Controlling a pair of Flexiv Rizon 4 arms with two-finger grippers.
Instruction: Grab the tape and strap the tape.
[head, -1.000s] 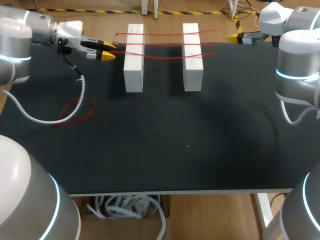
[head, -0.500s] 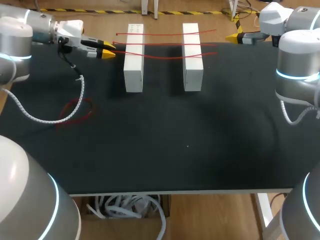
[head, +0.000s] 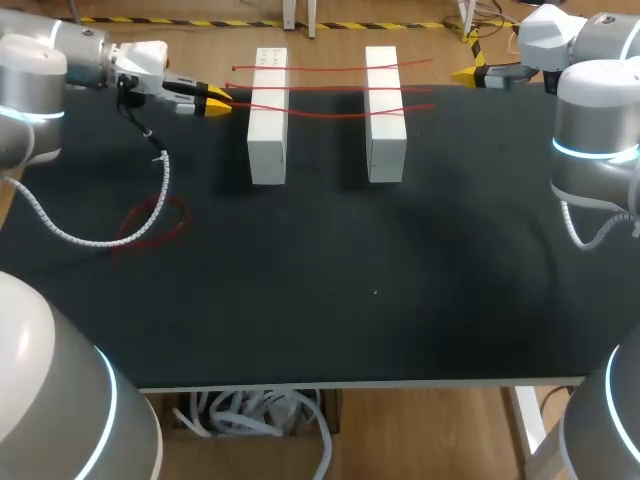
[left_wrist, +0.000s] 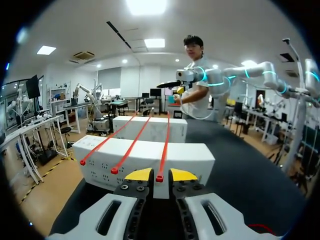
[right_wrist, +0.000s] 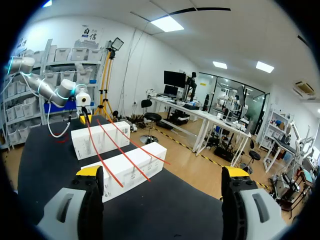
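Three red tapes (head: 330, 92) lie across two white blocks (head: 267, 115) (head: 385, 115) at the back of the black table. My left gripper (head: 214, 101) is level with the left ends of the tapes. In the left wrist view the knobbed end of the nearest tape (left_wrist: 159, 177) sits between the yellow tips of my left gripper (left_wrist: 160, 175), with a thin gap on either side. My right gripper (head: 466, 73) hangs wide open to the right of the blocks, holding nothing. Seen from the right wrist, my right gripper (right_wrist: 162, 172) faces the blocks (right_wrist: 125, 167) and the tapes (right_wrist: 112, 150).
A loose red tape loop (head: 150, 222) lies on the table (head: 380, 290) at the left, in front of my left arm. The arm's white coiled cable (head: 165, 172) hangs down over it. A box of white cables (head: 255, 415) sits below the front edge.
My left gripper's fingers have drawn much closer together around the end of the nearest tape. The right arm and the blocks have not moved.
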